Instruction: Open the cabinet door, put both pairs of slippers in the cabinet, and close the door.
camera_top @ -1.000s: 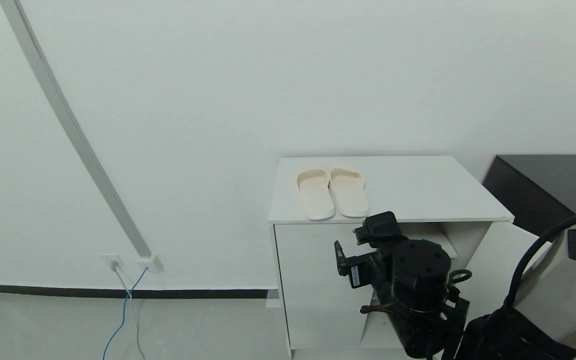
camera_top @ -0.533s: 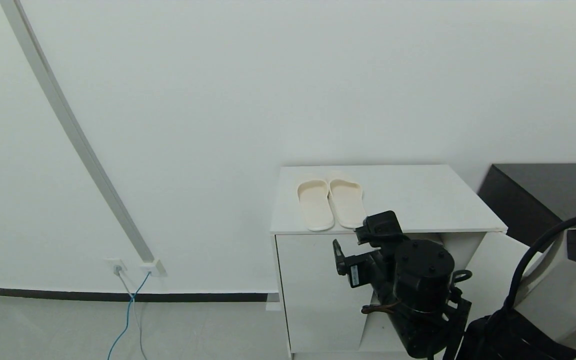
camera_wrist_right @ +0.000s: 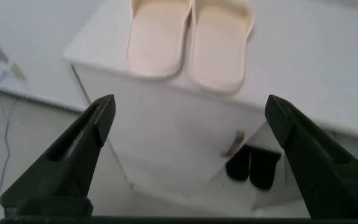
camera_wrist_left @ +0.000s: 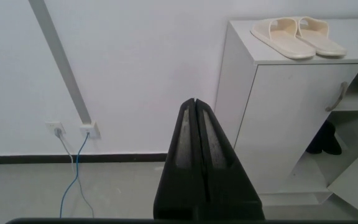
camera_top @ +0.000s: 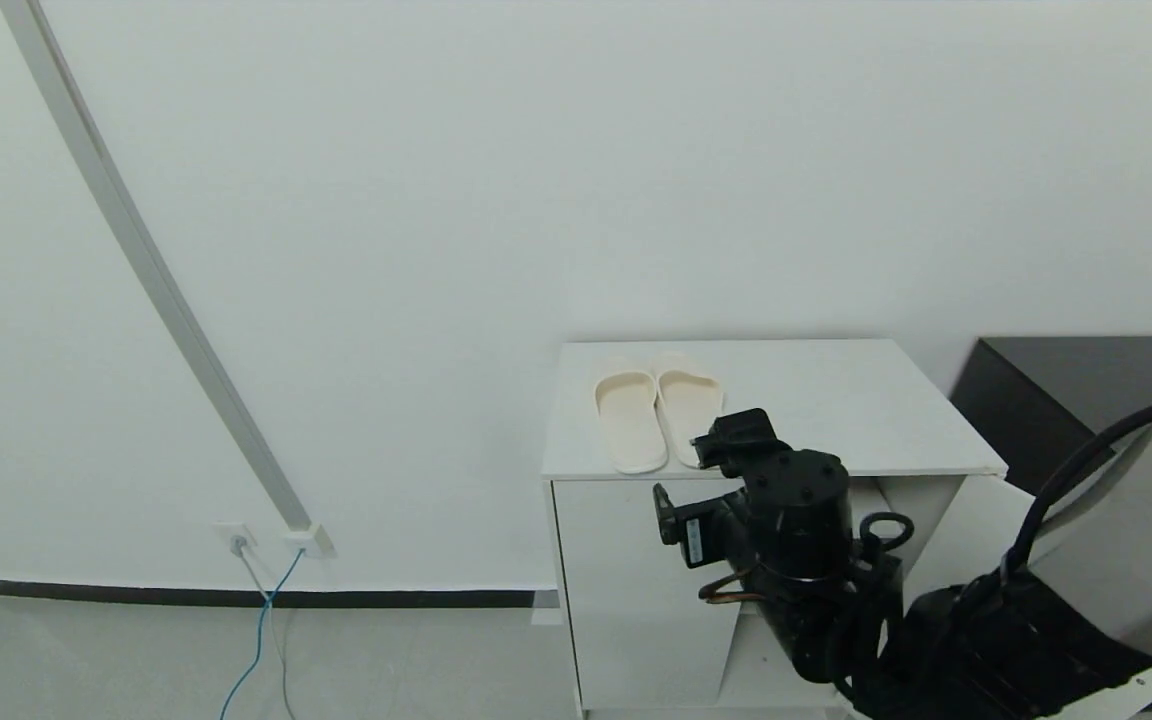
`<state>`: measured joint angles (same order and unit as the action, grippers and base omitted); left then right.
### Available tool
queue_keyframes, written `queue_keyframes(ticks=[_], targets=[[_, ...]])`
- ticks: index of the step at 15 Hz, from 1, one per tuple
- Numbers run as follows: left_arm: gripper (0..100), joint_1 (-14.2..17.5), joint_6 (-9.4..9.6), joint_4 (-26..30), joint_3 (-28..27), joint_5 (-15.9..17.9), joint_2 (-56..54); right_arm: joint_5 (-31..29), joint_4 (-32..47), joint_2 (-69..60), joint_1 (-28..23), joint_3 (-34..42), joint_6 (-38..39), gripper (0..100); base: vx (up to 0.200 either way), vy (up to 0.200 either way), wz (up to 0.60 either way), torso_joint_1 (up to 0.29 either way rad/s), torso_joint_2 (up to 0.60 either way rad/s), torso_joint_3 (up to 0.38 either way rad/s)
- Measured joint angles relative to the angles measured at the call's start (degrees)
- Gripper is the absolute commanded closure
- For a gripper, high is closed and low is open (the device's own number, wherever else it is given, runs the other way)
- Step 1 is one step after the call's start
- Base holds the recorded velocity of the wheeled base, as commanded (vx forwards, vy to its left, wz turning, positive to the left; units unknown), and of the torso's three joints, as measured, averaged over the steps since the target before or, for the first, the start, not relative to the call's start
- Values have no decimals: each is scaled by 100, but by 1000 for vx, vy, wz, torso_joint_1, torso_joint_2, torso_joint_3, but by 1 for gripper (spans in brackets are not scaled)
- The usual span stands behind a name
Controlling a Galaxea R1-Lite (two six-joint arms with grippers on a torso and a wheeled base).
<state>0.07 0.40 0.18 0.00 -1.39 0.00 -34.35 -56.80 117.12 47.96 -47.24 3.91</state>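
A cream pair of slippers [camera_top: 656,415] lies on the left part of the white cabinet's top [camera_top: 836,400]. The cabinet's left door [camera_top: 636,590] is closed; its right door [camera_top: 946,560] stands swung open. Inside, on a lower shelf, sits a dark pair of slippers [camera_wrist_right: 253,165], also seen as the dark pair [camera_wrist_left: 325,140]. My right gripper [camera_wrist_right: 190,121] hangs open in front of the cabinet's top edge, just below the cream slippers [camera_wrist_right: 191,37], with nothing between its fingers. My left gripper [camera_wrist_left: 195,124] is shut and empty, well back from the cabinet, left of it.
A black piece of furniture [camera_top: 1086,380] stands right of the cabinet. Wall sockets with trailing cables [camera_top: 276,545] and a slanted cable duct [camera_top: 136,250] are on the wall to the left. Bare floor lies left of the cabinet.
The head camera has shifted, so the cabinet sits lower in the picture. My right arm has moved slightly left, its wrist now level with the cabinet's top edge near the cream slippers.
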Motion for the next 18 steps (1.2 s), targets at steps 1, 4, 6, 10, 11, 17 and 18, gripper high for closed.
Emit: queue_keyframes(ticks=[1, 4, 6, 10, 11, 17, 18], targets=[[100, 0, -2, 2, 0, 0, 0, 112, 716, -91, -17, -343, 276, 0, 0, 0, 0, 0, 0, 0], [100, 0, 2, 0, -2, 6, 0, 241, 2246, -336, -24, -1178, 1029, 0, 0, 0, 0, 0, 0, 0], [100, 0, -2, 2, -10, 9, 0, 250, 2395, -344, -26, -1406, 1218, 0, 200, 0, 0, 0, 7, 5], [100, 0, -5, 6, -11, 9, 0, 222, 2037, -135, -20, -1381, 1218, 0, 200, 0, 0, 1, -5, 2], [100, 0, -5, 6, -11, 9, 0, 215, 2002, -99, -11, -1359, 1214, 0, 0, 0, 0, 0, 0, 0], [100, -5, -7, 2, -7, 2, 0, 178, 1758, 96, -26, -1285, 1176, 0, 0, 0, 0, 0, 0, 0], [100, 2, -7, 0, -7, 9, 0, 182, 1681, 151, -24, -1298, 1170, 0, 0, 0, 0, 0, 0, 0]])
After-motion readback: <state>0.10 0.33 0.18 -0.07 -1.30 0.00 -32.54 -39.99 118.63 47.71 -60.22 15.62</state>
